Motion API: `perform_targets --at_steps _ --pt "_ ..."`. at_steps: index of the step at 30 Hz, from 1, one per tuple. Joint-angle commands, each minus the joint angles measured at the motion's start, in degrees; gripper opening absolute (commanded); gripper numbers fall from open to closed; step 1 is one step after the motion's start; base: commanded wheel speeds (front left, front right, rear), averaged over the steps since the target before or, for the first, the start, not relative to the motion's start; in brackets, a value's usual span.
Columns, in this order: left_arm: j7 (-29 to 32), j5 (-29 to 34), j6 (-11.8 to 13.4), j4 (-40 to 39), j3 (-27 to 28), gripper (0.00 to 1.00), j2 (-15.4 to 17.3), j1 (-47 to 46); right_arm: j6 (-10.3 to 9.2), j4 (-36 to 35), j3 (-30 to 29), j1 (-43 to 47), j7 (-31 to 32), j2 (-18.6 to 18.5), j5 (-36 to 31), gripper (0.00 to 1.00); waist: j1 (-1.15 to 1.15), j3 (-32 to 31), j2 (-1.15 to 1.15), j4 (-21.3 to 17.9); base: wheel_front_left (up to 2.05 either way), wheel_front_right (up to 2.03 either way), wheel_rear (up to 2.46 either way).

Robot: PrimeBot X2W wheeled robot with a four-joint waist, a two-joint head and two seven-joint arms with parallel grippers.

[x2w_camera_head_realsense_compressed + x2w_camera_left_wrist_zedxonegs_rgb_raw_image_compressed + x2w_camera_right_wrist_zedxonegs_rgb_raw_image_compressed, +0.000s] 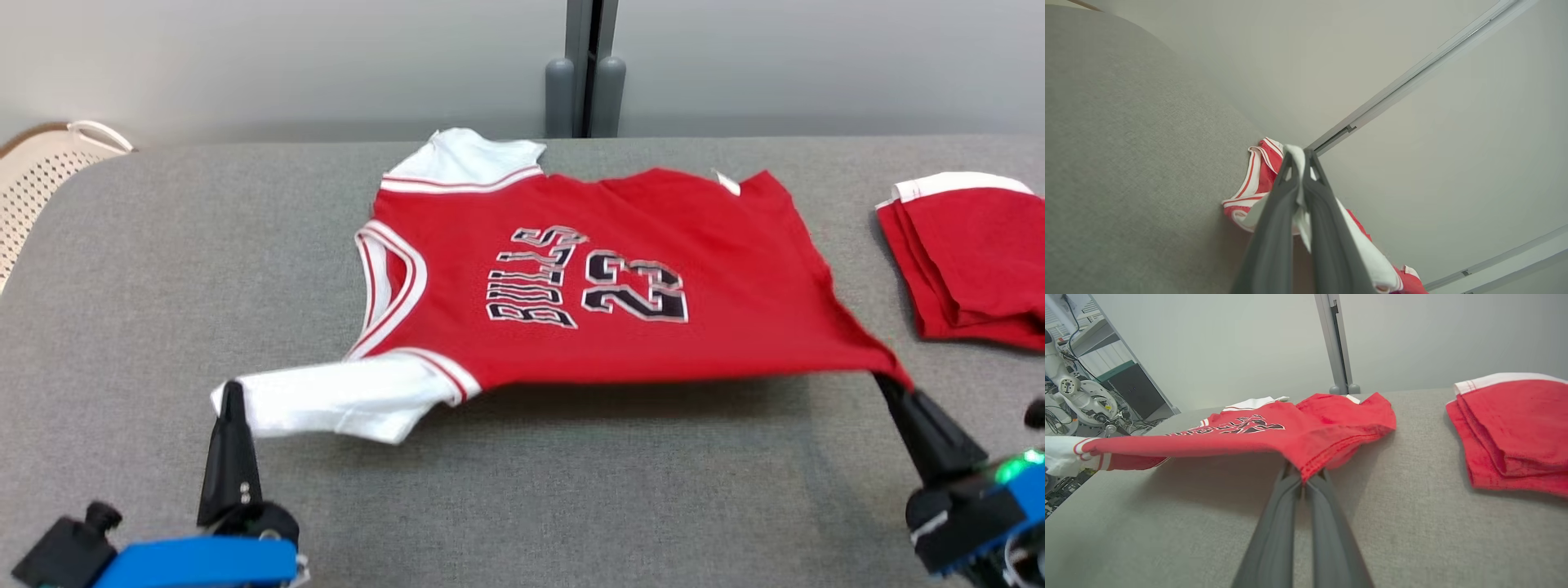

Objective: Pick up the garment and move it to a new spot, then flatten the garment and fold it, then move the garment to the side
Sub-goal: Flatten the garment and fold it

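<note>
The garment (588,286) is a red jersey with white sleeves and black "BULLS 23" lettering, spread sideways over the grey table (522,506). Its near edge hangs lifted off the surface, stretched between both grippers, with a shadow beneath. My left gripper (232,390) is shut on the tip of the white sleeve (1298,163) at the lower left. My right gripper (886,377) is shut on the red hem corner (1306,473) at the lower right. The far edge of the garment (1274,428) still rests on the table.
A second red garment (967,261) lies folded at the table's right edge. A perforated cream basket (37,180) stands beyond the left corner. A grey post (584,73) rises behind the table against the pale wall.
</note>
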Motion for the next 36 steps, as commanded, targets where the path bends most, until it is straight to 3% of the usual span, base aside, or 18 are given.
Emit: perform_targets --at_steps 1,5,11,16,26,34,35,36 --pt "-0.29 0.46 0.49 -1.65 1.12 0.00 -0.45 2.45 -0.03 -0.81 -1.25 3.30 -0.30 0.51 -0.59 0.00 0.02 -0.27 0.03 -0.07 0.00 0.00 0.00" --pt "-0.31 2.10 1.57 -5.52 1.76 0.00 -2.10 8.18 -0.03 -3.26 -3.46 9.52 -0.31 0.81 -1.65 0.00 0.02 -0.26 0.03 0.11 0.00 0.00 0.00" --pt "-0.32 3.29 2.74 -6.45 0.98 0.00 -3.95 8.80 -0.02 -4.77 -4.01 12.00 -0.30 1.19 -2.20 0.00 0.02 1.30 0.03 0.52 0.00 0.00 0.00" --pt "0.46 3.57 4.63 -3.04 -0.84 0.00 -5.91 1.97 -0.01 -3.62 -3.46 8.49 0.61 1.94 -0.57 0.00 0.02 4.08 0.03 1.72 0.00 0.00 0.00" --pt "1.01 1.94 5.38 9.34 -3.11 0.00 -7.95 -16.86 -0.01 2.18 -3.08 -2.58 2.17 2.39 1.10 0.00 0.02 9.56 0.03 2.73 0.00 0.00 0.00" --pt "0.59 1.84 3.85 18.90 -4.47 0.00 -8.48 -28.68 -0.01 6.74 -1.16 -10.04 2.10 2.47 1.17 0.00 0.02 12.71 0.03 2.44 0.00 0.00 0.00" --pt "0.66 1.85 3.51 19.94 -4.81 0.11 -8.49 -29.58 -0.01 7.21 -0.85 -10.67 1.91 2.56 1.17 0.10 0.02 12.93 0.03 2.34 0.00 0.00 0.00" --pt "1.04 1.71 3.45 20.94 -5.25 0.62 -8.52 -30.33 -0.01 7.68 -0.65 -11.17 1.68 2.68 1.17 0.40 0.02 13.04 0.03 2.27 0.00 0.00 0.00"
